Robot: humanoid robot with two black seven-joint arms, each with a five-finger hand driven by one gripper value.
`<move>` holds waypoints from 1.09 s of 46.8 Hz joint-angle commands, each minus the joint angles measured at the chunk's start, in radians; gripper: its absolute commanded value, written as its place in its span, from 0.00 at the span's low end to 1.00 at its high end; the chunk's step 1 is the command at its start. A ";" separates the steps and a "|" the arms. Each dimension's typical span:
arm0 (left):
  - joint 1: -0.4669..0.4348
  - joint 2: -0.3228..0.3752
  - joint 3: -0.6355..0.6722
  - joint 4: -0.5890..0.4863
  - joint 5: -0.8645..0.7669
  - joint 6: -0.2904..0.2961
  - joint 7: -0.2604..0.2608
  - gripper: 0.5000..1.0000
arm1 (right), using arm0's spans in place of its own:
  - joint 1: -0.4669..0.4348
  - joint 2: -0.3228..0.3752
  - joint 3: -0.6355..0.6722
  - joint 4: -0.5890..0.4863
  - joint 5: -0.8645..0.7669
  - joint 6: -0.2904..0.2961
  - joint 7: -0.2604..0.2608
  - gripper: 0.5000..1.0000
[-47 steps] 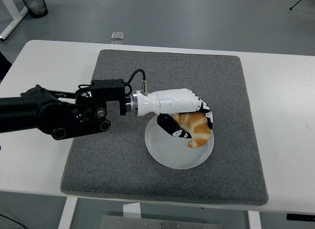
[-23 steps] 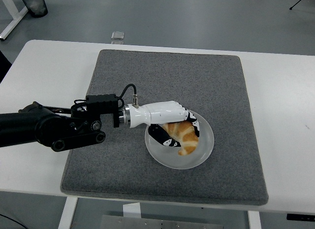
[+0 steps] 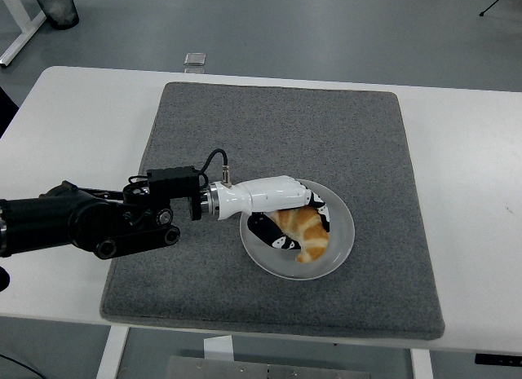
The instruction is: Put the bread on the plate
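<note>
I see a white table (image 3: 73,126) filling most of my view, its near edge running along the bottom. A large grey felt mat (image 3: 277,134) lies flat on it, roughly centred, with bare table showing on every side. On the mat's near half sits a round white plate (image 3: 342,232), and the bread (image 3: 303,231) rests on that plate.

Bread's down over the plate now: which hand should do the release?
Left. The left hand is curled around the bread right over the plate, so it likely just needs to open. No right arm is in view.
</note>
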 commanded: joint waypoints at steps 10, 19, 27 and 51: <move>0.009 0.000 0.003 0.000 -0.002 -0.001 0.000 0.19 | 0.000 0.000 0.000 0.000 0.002 0.000 0.000 0.90; 0.011 0.002 0.000 0.005 -0.003 -0.003 0.000 0.55 | 0.000 0.000 0.000 0.000 0.002 0.000 0.000 0.91; 0.020 0.000 -0.003 0.006 -0.017 -0.003 0.000 0.77 | 0.000 0.000 0.000 0.000 0.002 0.000 0.000 0.90; 0.006 0.003 -0.048 0.003 -0.075 -0.009 0.003 0.98 | 0.000 0.000 0.000 0.000 0.002 0.000 0.000 0.90</move>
